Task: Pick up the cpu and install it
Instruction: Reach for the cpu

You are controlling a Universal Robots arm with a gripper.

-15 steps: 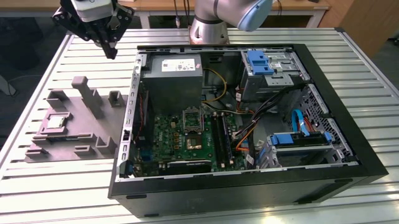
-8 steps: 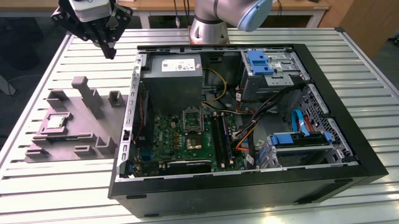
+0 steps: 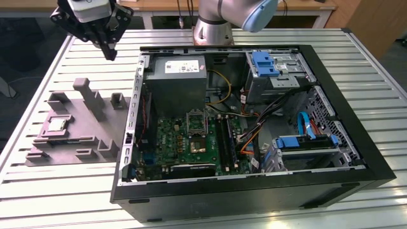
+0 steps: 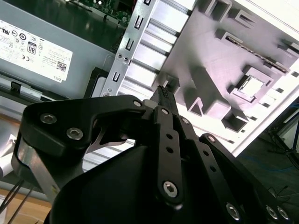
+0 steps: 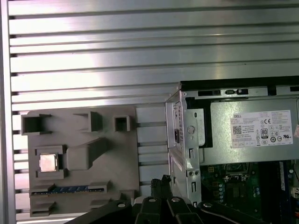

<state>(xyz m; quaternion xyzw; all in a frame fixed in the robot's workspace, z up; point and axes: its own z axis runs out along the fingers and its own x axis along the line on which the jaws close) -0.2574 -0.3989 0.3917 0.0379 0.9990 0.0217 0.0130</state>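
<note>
The cpu (image 3: 58, 125) is a small silvery square lying in a pocket of the grey moulded tray (image 3: 79, 140), at the exterior view's left of the open computer case. Both wrist views show the cpu (image 4: 252, 85) (image 5: 48, 162) resting in the tray (image 4: 210, 60) (image 5: 110, 175). My gripper (image 3: 110, 53) hangs high over the slatted table, beyond the tray and near the case's far corner. Its gripper tips (image 4: 163, 92) (image 5: 161, 181) are shut with nothing between them. Inside the case, the motherboard socket (image 3: 198, 143) lies with its metal frame lifted.
The black case (image 3: 330, 143) holds a grey power supply (image 3: 175, 83) with a white label, blue-tabbed drive bays (image 3: 267, 64) and loose cables. Upright posts (image 3: 89, 98) rise from the tray. The arm's base (image 3: 213, 31) stands behind the case.
</note>
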